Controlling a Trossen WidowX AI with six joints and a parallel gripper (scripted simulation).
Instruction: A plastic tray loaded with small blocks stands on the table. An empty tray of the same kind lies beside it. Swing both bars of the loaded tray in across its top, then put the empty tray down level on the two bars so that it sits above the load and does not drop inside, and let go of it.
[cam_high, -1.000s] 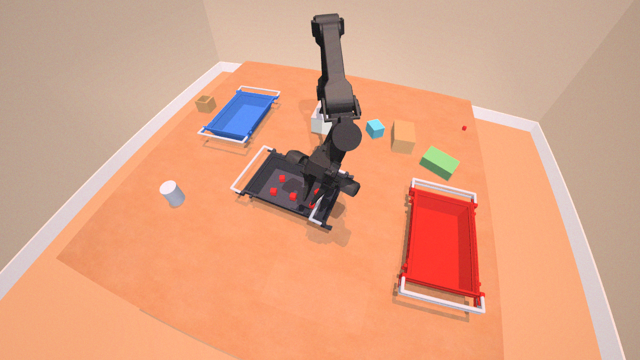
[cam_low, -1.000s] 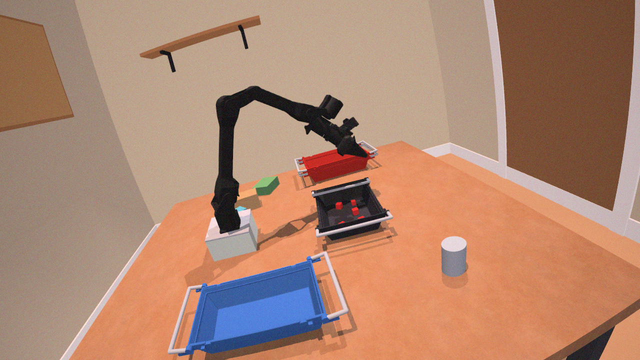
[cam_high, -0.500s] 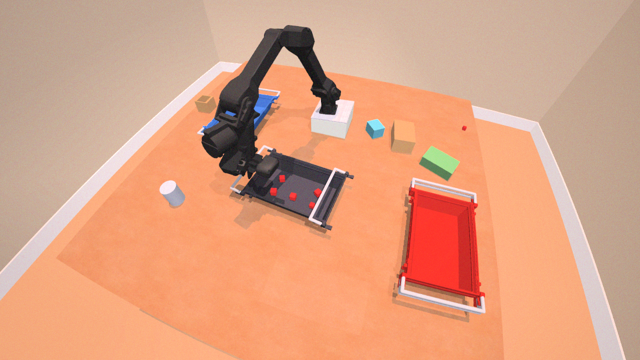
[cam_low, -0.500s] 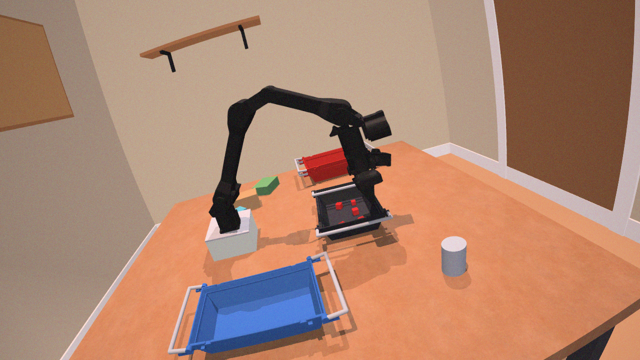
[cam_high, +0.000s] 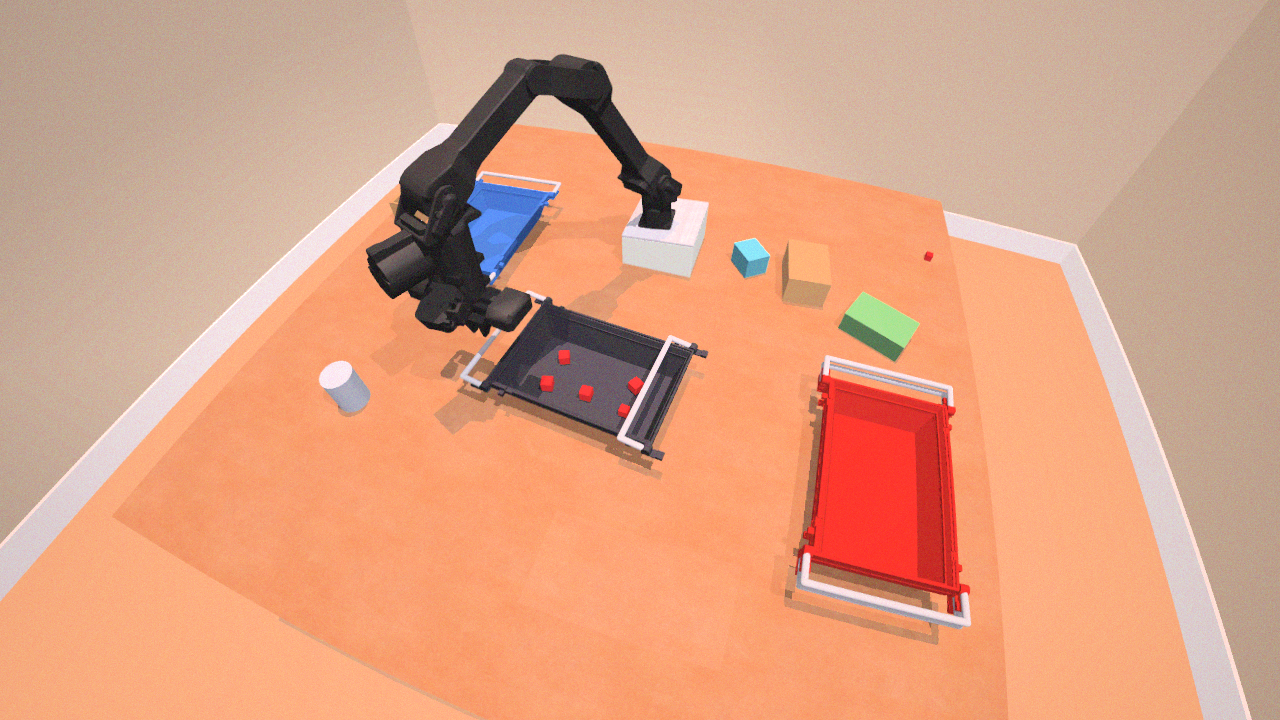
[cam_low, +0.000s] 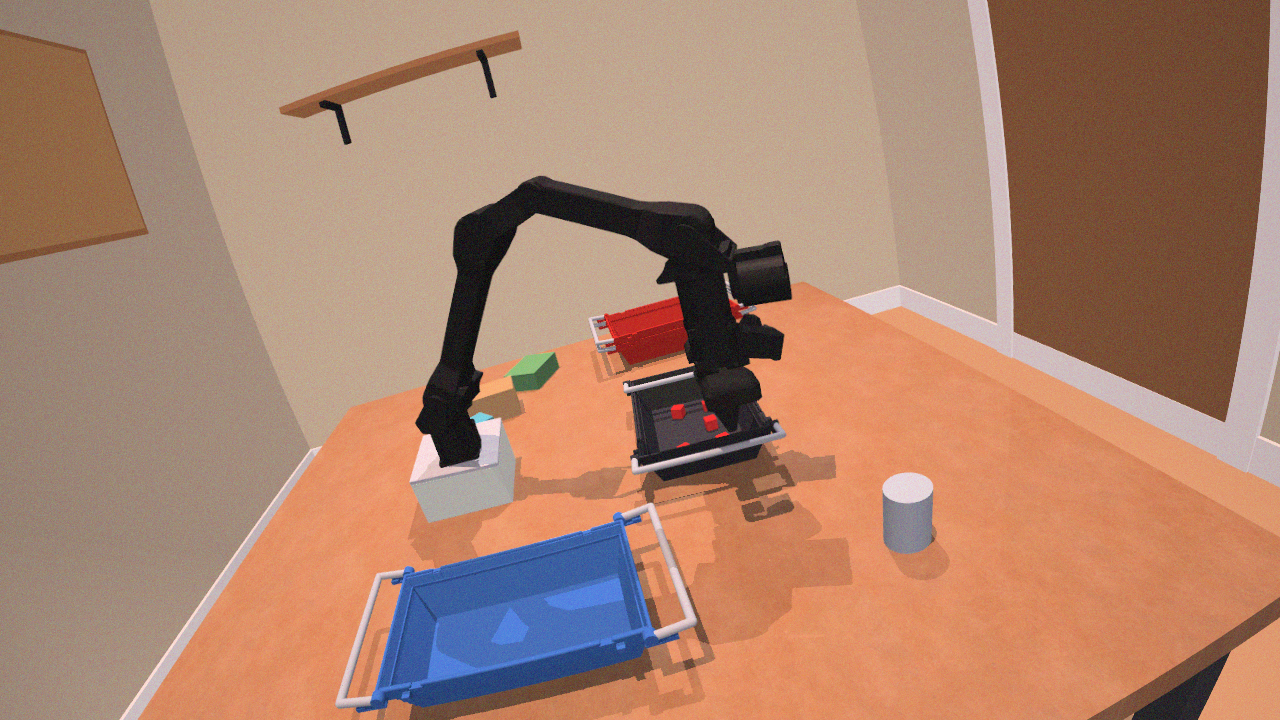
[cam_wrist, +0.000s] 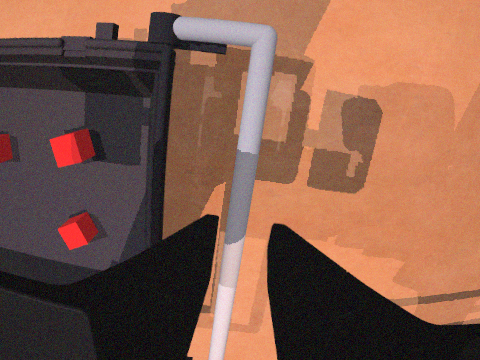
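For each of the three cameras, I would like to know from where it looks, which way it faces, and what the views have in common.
Top: high above the table, looking steeply down; the whole arm shows, from base to gripper.
Exterior: beyond the blue tray's side, looking across the table and slightly down towards the wall shelf; the whole arm shows.
Wrist: on the arm near the gripper, looking down past its fingers at the black tray's outer bar; only the fingers show.
Top and exterior share all three trays.

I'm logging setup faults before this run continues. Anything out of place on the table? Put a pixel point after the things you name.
A lone red block (cam_high: 928, 256) lies near the table's edge, apart from the similar ones inside the black tray (cam_high: 608, 428) (cam_low: 666, 459) (cam_wrist: 159, 145); possibly a stray.
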